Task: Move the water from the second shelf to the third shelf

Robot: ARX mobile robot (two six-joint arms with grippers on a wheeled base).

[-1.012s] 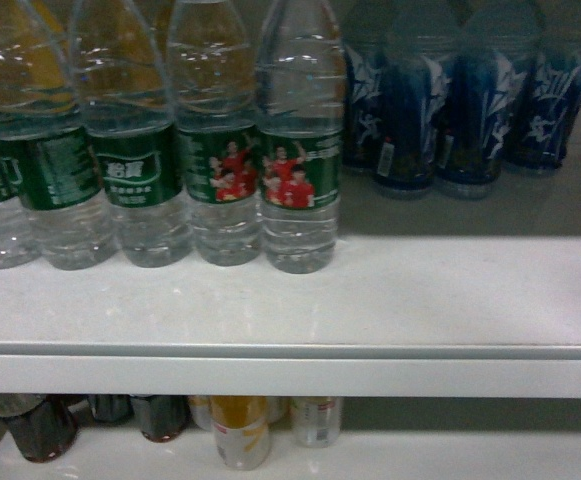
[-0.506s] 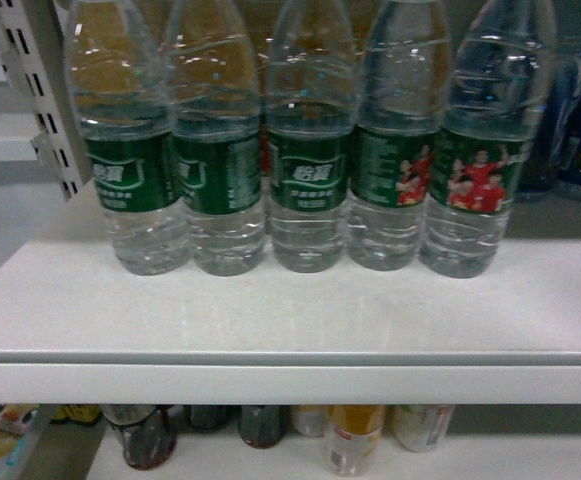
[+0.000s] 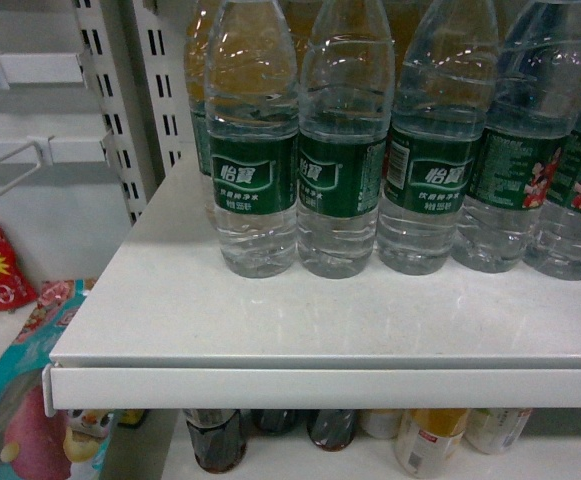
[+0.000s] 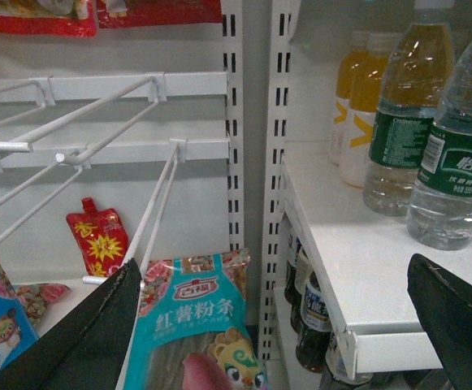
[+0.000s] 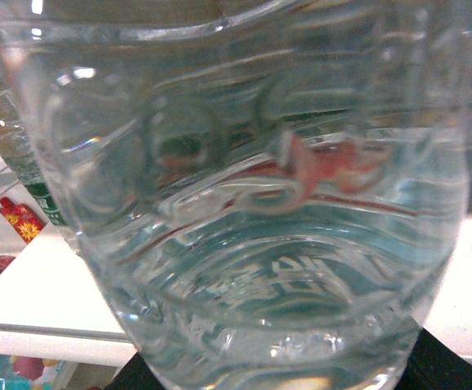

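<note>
Row of water bottles (image 3: 254, 160) standing upright, touching side by side, on a white shelf (image 3: 270, 320); orange-drink bottles (image 4: 357, 106) stand behind them. On the shelf below stand dark cola bottles (image 3: 215, 440) and pale bottles (image 3: 428, 440). Left of the slotted upright (image 3: 105, 100): wire pegs (image 4: 97, 122) and snack packets (image 4: 191, 325). Left hand (image 4: 276, 317): fingers spread apart, holding nothing. Right wrist view: one water bottle (image 5: 244, 203) fills the frame; right hand grip cannot be told.
</note>
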